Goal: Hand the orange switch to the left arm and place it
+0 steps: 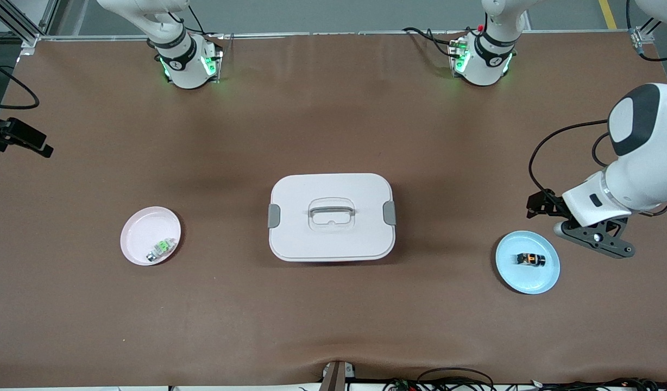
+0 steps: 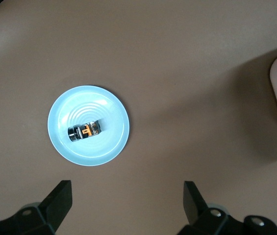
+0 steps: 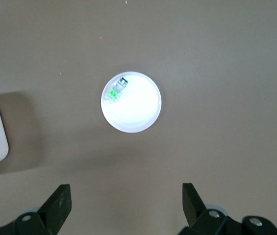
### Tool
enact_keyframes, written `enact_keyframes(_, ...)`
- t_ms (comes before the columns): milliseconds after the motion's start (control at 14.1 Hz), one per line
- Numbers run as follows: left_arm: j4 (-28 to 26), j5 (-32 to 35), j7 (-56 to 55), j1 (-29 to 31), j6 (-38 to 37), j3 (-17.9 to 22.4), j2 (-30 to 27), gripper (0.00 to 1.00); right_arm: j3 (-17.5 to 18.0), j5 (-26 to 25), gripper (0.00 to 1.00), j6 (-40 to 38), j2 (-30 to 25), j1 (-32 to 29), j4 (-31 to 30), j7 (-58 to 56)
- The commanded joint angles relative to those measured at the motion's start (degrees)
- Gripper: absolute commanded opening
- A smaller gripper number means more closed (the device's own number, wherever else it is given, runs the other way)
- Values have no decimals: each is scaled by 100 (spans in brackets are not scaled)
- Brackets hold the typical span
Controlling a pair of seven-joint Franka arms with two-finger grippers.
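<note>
- The orange switch lies on its side in the middle of the blue plate, at the left arm's end of the table, untouched by any finger.
- The left gripper hangs in the air over the bare brown table just beside that plate, on the side toward the box; the switch sits below it and a little away from the box.
- Its fingers are spread wide apart and hold nothing.
- In the front view the left arm's wrist leans down over the table from the frame's edge, its large white elbow joint above and a black cable looping beside it.
- The box stands shut in the middle of the table, well apart from the left gripper, with the plate and switch on the gripper's far side.
- The right gripper is high over the right arm's end of the table, at the left edge of the front view; it waits with its fingers parted and empty.
- Below the right gripper lies the pink plate, carrying a small green-and-white component; a corner of the box shows in the right wrist view.
</note>
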Motion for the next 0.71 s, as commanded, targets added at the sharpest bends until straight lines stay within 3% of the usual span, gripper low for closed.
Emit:
enact_keyframes(0, 2, 119, -1021, 26, -211, -205, -177, 100, 22, 32, 100, -28, -147, 57, -106, 21)
enact_keyframes(284, 2, 128, -2376, 17, -535, -355, -326, 100, 13, 5, 100, -37, -173, 110, -18, 47)
enact_keyframes(639, 20, 128, -2590, 52, -651, -364, -537, 100, -4, 23, 100, -89, -252, 101, 0, 64)
